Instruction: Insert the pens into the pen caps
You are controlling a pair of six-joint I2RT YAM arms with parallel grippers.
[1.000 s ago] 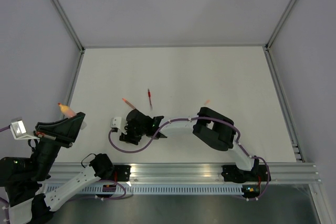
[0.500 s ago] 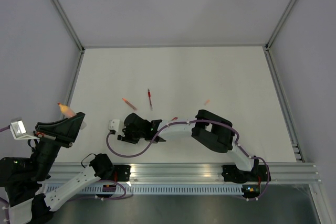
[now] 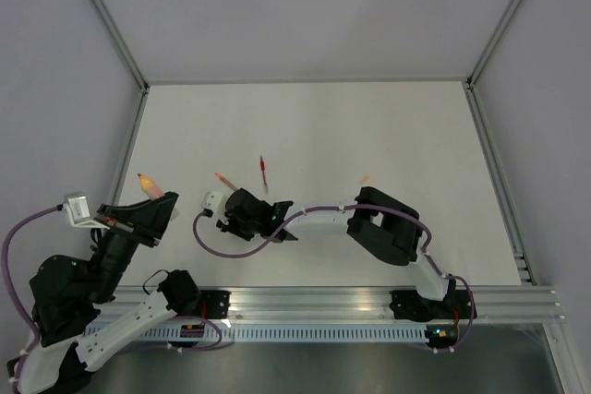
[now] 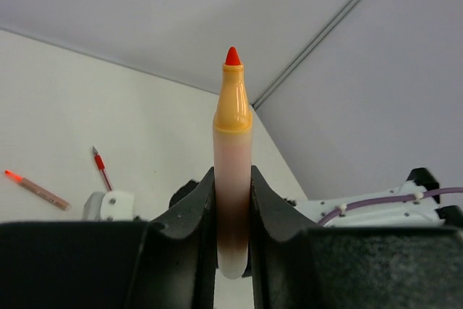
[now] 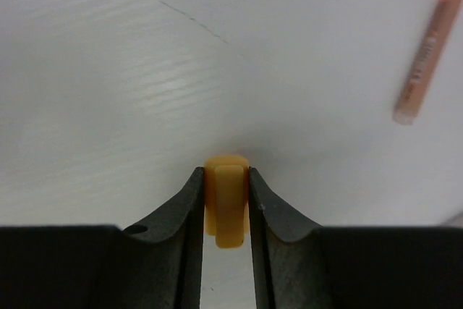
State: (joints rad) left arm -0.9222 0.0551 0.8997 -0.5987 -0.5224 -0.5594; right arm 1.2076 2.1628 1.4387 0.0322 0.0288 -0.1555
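Left wrist: smooth tapered orange pen point(image 4: 232, 132) inside curved black end effector point(image 4: 232, 182)

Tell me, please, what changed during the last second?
The left tool, shut on the orange pen, swung right toward the right tool, which holds the orange cap and shifted slightly forward. The salmon pen and red pen lay unmoved.

Left arm point(image 3: 109, 340) folded at near left; left gripper point(image 4: 233, 200) raised, jaws clamped on orange pen point(image 4: 232, 146). Right arm point(image 3: 383, 228) stretched leftward, low; right gripper point(image 5: 226, 193) pinching orange cap point(image 5: 227, 223).
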